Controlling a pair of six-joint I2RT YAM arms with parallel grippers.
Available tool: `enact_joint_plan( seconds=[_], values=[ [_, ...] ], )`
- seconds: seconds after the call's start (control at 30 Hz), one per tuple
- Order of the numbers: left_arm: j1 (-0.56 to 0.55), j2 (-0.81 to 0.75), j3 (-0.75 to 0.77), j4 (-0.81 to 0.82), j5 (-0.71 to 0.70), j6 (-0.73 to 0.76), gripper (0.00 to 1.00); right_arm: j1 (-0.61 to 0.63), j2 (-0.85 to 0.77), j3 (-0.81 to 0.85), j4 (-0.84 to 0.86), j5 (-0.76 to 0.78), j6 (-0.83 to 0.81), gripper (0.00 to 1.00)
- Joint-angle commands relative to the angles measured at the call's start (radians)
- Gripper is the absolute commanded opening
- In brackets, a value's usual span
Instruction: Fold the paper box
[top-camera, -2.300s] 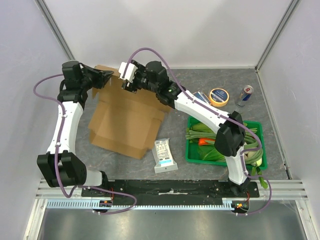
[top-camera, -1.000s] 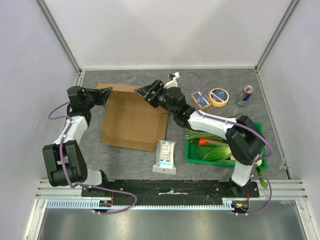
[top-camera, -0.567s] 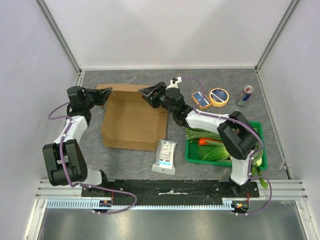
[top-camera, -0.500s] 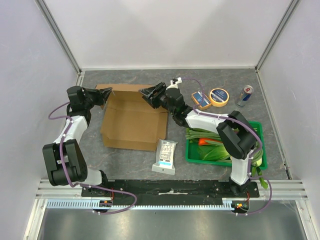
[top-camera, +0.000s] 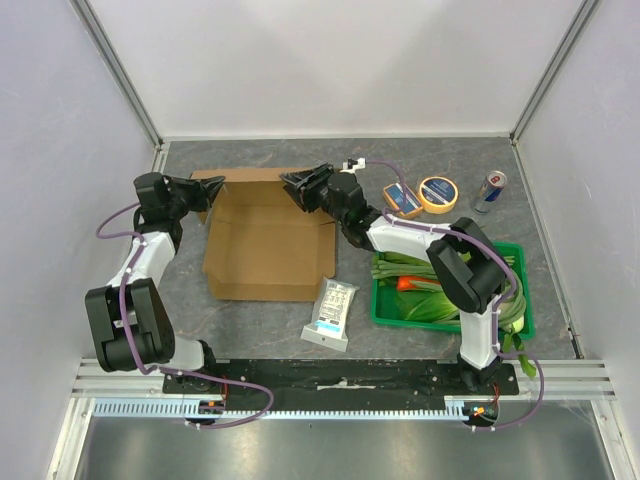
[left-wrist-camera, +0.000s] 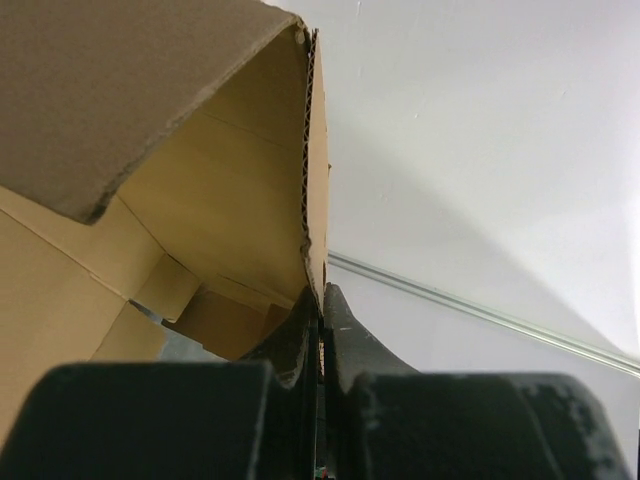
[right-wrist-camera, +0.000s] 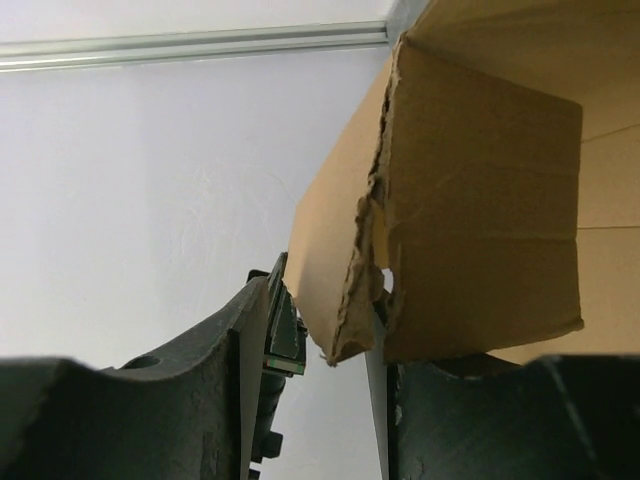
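Cardboard, brown and corrugated, makes up the paper box (top-camera: 265, 235). In the overhead view it sits partly formed on the grey bench (top-camera: 420, 160), spanning the gap between the two sets of jaws. The left jaws are at its far left corner and the right jaws at its far right corner. A white packet (top-camera: 332, 312) lies well to the near side of the right jaws, just off the box's near corner.

From the left wrist, the left jaws are closed tight on the thin wall edge of the paper box (left-wrist-camera: 230, 190). Fluting shows along the cut edge just above the fingertips (left-wrist-camera: 352, 345), and the inner face is smooth and matt.

From the right wrist, the right jaws stand half apart astride a ragged, torn corner of the paper box (right-wrist-camera: 480, 200). A gap shows at one finger, so I judge it not clamped.

The box looks light and stiff across its panels, yet likely to hinge easily on scored lines. Its edges crush and tear, as that corner shows. The best hold is probably a flap's free edge, away from the tear.
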Motion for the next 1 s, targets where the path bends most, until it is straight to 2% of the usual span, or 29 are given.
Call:
enact_joint_plan(
  seconds=[0.0, 0.07, 0.2, 0.37, 0.47, 0.53, 0.6, 0.73, 0.77, 0.83, 0.87, 0.97],
  values=[
    [0.002, -0.012, -0.013, 0.015, 0.048, 0.068, 0.02, -0.004, -0.001, 0.076, -0.073, 0.077, 0.052, 0.48],
    [0.001, -0.017, -0.022, 0.015, 0.037, 0.070, 0.02, 0.010, -0.010, 0.104, -0.153, 0.094, 0.013, 0.50],
    [0.001, -0.011, -0.022, 0.021, 0.036, 0.076, 0.02, 0.053, -0.053, 0.129, -0.277, 0.152, -0.048, 0.71],
    [0.001, -0.005, -0.021, 0.029, 0.043, 0.071, 0.02, 0.090, -0.078, 0.112, -0.342, 0.195, 0.007, 0.76],
    [0.001, -0.002, -0.016, 0.031, 0.046, 0.068, 0.02, 0.123, -0.097, 0.145, -0.387, 0.234, -0.045, 0.79],
    [0.004, 0.002, -0.016, 0.032, 0.050, 0.066, 0.02, 0.143, -0.110, 0.179, -0.444, 0.280, -0.121, 0.88],
    [0.001, 0.005, -0.017, 0.031, 0.053, 0.068, 0.02, 0.149, -0.099, 0.169, -0.435, 0.275, -0.113, 0.93],
    [0.004, 0.008, -0.019, 0.032, 0.066, 0.077, 0.02, 0.131, -0.068, 0.161, -0.351, 0.229, -0.077, 0.90],
    [0.006, 0.012, -0.011, 0.028, 0.085, 0.094, 0.02, 0.120, -0.062, 0.167, -0.351, 0.225, -0.076, 0.84],
    [0.009, 0.017, -0.010, 0.015, 0.103, 0.102, 0.02, 0.113, -0.050, 0.164, -0.330, 0.235, -0.062, 0.81],
    [0.009, 0.015, -0.017, 0.015, 0.109, 0.099, 0.02, 0.102, -0.050, 0.149, -0.293, 0.240, -0.042, 0.74],
    [0.010, 0.008, -0.030, 0.031, 0.109, 0.092, 0.02, 0.082, -0.021, 0.141, -0.236, 0.215, 0.031, 0.63]
  ],
)
